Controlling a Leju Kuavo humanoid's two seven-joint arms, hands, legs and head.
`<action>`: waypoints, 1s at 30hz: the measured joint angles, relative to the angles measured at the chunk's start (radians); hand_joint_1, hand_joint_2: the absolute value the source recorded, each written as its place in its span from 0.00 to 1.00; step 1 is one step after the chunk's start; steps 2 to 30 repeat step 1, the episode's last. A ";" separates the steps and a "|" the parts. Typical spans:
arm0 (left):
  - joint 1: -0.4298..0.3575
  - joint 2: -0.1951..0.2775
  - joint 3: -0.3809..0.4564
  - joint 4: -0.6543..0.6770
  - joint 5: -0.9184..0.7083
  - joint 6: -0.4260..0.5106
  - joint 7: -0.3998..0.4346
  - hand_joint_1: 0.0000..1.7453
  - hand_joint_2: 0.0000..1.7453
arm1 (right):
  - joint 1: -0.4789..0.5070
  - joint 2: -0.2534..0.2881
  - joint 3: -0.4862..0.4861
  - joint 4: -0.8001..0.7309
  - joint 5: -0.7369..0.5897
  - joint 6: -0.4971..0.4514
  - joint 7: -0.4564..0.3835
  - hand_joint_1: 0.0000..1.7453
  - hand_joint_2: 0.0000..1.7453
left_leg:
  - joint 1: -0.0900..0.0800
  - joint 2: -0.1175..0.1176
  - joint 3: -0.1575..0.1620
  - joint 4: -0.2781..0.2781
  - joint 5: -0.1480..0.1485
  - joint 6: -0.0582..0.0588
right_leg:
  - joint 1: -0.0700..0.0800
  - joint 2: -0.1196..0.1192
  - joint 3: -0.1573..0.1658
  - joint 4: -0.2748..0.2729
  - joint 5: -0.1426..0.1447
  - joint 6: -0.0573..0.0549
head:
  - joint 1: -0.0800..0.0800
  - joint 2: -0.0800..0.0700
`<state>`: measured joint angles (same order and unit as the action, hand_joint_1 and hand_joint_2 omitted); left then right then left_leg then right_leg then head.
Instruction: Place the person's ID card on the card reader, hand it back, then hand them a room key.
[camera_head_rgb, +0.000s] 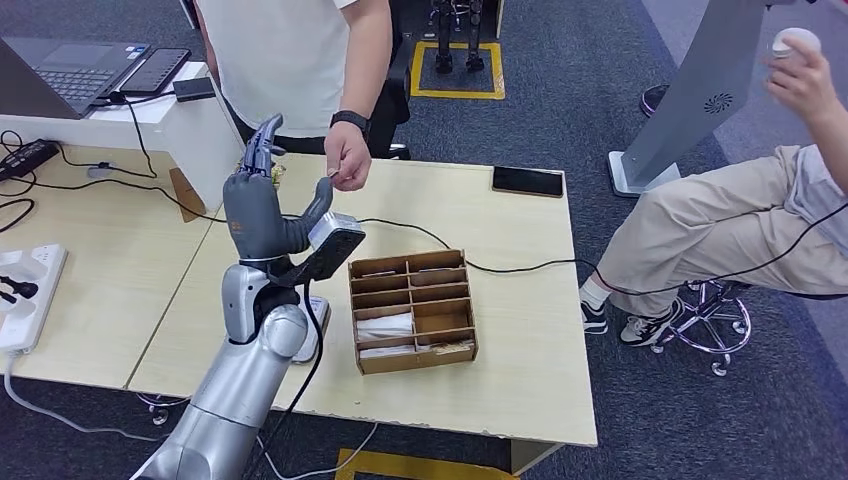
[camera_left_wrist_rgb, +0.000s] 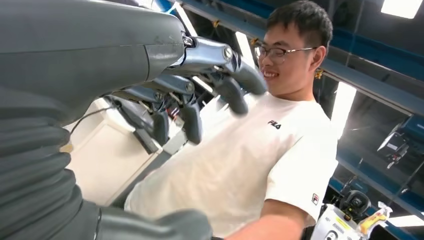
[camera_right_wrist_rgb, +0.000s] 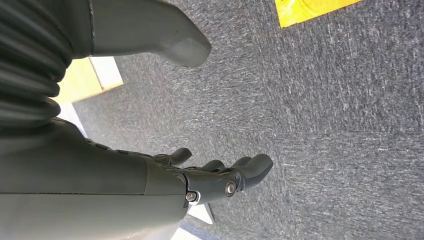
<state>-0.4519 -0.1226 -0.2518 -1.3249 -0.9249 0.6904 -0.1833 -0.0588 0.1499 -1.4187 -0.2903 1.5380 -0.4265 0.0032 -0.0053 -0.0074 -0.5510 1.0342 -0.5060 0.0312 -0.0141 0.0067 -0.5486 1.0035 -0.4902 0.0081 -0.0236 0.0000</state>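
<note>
the left hand (camera_head_rgb: 262, 205) is reaching up beside the wooden box (camera_head_rgb: 412, 310), fingers apart and holding nothing, waiting for the person's hand (camera_head_rgb: 346, 158) to pass something over.

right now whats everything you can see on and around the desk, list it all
wooden organizer box: 1, brown, on the desk, white cards in some slots
phone: 1, black, far desk edge
black cable: 1, across the desk past the box
power strip: 1, white, left table
laptop: 1, grey, raised counter
standing person: 1, white shirt, hand over the desk
seated person: 1, beige trousers, on a stool
left hand: raised, fingers apart, holds nothing
right hand: hangs over grey carpet, holds nothing
</note>
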 joint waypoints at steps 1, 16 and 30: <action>0.000 0.000 0.000 0.000 0.017 -0.001 -0.003 0.00 1.00 | 0.000 0.000 0.000 0.000 0.000 0.000 0.001 0.00 1.00 | 0.000 0.000 0.000 0.000 0.000 0.000 | 0.000 0.000 0.000 0.000 0.000 0.000 | 0.000 0.000; 0.000 0.000 0.000 0.000 0.017 -0.001 -0.003 0.00 1.00 | 0.000 0.000 0.000 0.000 0.000 0.000 0.001 0.00 1.00 | 0.000 0.000 0.000 0.000 0.000 0.000 | 0.000 0.000 0.000 0.000 0.000 0.000 | 0.000 0.000; 0.000 0.000 0.000 0.000 0.017 -0.001 -0.003 0.00 1.00 | 0.000 0.000 0.000 0.000 0.000 0.000 0.001 0.00 1.00 | 0.000 0.000 0.000 0.000 0.000 0.000 | 0.000 0.000 0.000 0.000 0.000 0.000 | 0.000 0.000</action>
